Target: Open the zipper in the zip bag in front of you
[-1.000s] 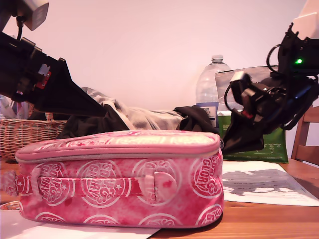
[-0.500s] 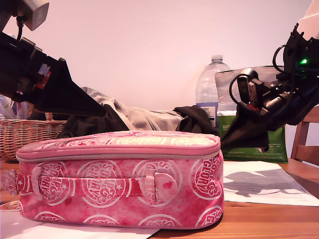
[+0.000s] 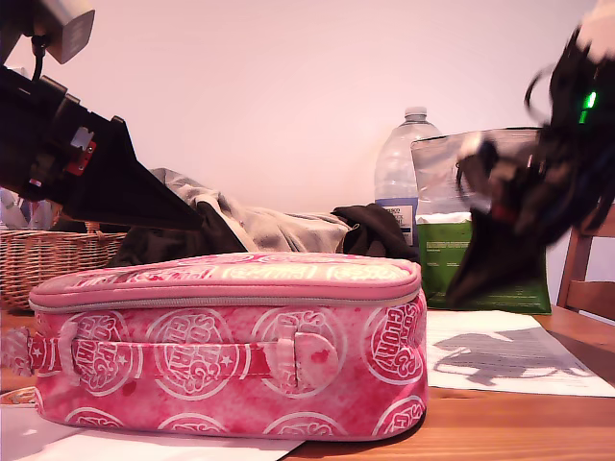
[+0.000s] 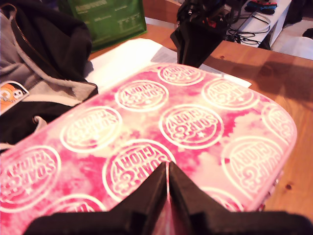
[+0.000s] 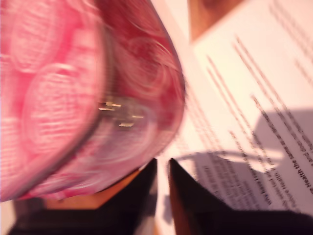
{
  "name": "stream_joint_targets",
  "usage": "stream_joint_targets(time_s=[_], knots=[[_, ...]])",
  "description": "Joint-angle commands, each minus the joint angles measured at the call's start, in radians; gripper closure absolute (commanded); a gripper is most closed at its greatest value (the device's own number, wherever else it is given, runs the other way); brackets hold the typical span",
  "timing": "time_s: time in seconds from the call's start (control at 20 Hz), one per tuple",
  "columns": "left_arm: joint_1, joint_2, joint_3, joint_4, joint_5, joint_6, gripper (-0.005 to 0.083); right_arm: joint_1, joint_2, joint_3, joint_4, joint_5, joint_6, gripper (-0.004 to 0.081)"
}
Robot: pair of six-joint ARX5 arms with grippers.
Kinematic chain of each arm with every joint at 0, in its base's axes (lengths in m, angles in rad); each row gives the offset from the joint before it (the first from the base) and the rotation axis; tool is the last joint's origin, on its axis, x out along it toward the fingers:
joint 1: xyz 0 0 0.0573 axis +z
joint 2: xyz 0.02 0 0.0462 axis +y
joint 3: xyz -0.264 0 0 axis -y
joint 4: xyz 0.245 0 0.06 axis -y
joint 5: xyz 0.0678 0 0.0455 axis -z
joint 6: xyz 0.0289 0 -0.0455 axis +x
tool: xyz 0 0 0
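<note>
Both grippers off zip bag edges.

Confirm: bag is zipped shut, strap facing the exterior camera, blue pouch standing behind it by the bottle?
Not quite. The pouch is green with a silver top, not blue, as the exterior view shows. The rest holds: bag looks zipped shut, strap camera-side, bottle beside the pouch.

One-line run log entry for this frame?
bag: soft pink fabric zip bag, zipper closed | first gripper: shut, over top panel | second gripper: part open, off bag
</note>
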Motion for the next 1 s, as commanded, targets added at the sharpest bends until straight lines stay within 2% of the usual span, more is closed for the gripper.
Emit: stream_joint_targets(time_s=[0.0,0.1,0.25,0.35,0.5,0.6,0.65,0.7,0.8,0.95], knots=[[-0.003,0.004,-0.002,0.004,-0.001,-0.003,0.0793,-0.016,-0.078,-0.018,-0.011,-0.031,-0.025,0.0783],[-0.002,0.004,-0.002,0.003,-0.013,-0.003,0.0793,-0.028,-0.144,-0.045,0.020,-0.038,-0.024,0.0783],[-0.002,0.004,-0.002,0.004,-0.019,-0.003,0.0793,-0.032,-0.298,-0.146,0.152,0.028,0.031,0.0783],[-0.002,0.004,-0.002,0.004,-0.019,-0.003,0.0793,-0.032,-0.412,-0.258,0.284,0.090,0.089,0.0783],[-0.002,0.004,-0.002,0.004,-0.019,-0.003,0.0793,-0.032,-0.612,-0.484,0.550,0.100,0.153,0.0783],[-0.002,0.004,-0.002,0.004,-0.019,-0.003,0.0793,-0.032,-0.692,-0.603,0.698,0.097,0.164,0.0783],[-0.002,0.004,-0.002,0.004,-0.019,-0.003,0.0793,-0.032,-0.691,-0.631,0.721,0.086,0.150,0.0783],[-0.002,0.004,-0.002,0.004,-0.019,-0.003,0.0793,-0.032,-0.670,-0.637,0.724,0.050,0.089,0.0783],[-0.002,0.004,-0.002,0.004,-0.019,-0.003,0.0793,-0.031,-0.603,-0.637,0.759,-0.053,0.002,0.0783],[-0.002,0.004,-0.002,0.003,-0.019,-0.003,0.0793,-0.011,-0.489,-0.637,0.824,-0.069,-0.029,0.0783]])
